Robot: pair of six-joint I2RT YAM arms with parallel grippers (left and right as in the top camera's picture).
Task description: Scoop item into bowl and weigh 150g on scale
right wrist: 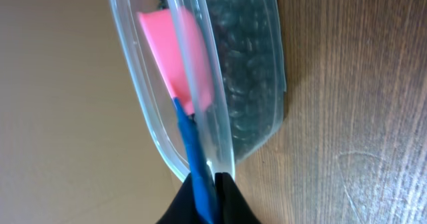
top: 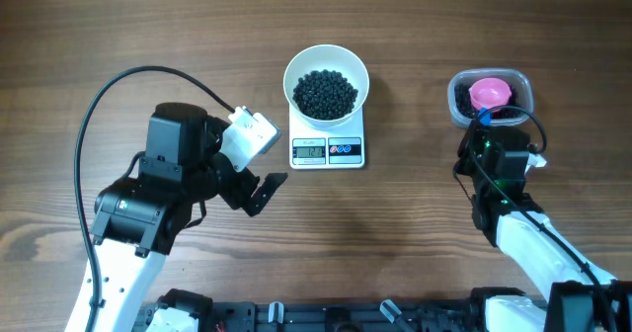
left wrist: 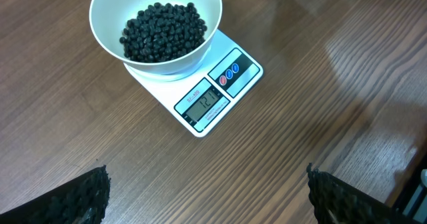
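1. Bowl [top: 326, 75] sits on scale [top: 327, 151], top-centre of the wood worktop [top: 415, 233]. It covers the scale's back part. The front strip w/ display [top: 310, 152] and buttons [top: 345, 150] stays in view.
2. Beans [top: 326, 93]: dark loose pile in the bowl. It covers the bottom and lies well below the rim.
3. Left wrist view shows the same: beans heaped in the white bowl, scale front facing the cam. Display shows digits, too small to read for sure.
4. More beans fill a clear tub [top: 491, 98] at the right, well apart from the scale.
5. Scoop [top: 490, 92]: pink head lies in the tub on the beans. Its blue handle [top: 483, 118] crosses the tub's near rim toward the right arm.
6. Right claw [top: 482, 134]: fingers together, clamped on the handle just outside the tub's near rim. In the right wrist view the blue handle runs btwn the black fingers [right wrist: 230, 201], w/ the tub wall right beside it.
7. Left claw [top: 252, 189]: fingers wide apart, nothing btwn them. It is over bare worktop, left of the scale and nearer the robot, not touching scale or bowl.
8. Left wrist view: both fingertips [left wrist: 83, 197] at the bottom corners, only wood in the gap.
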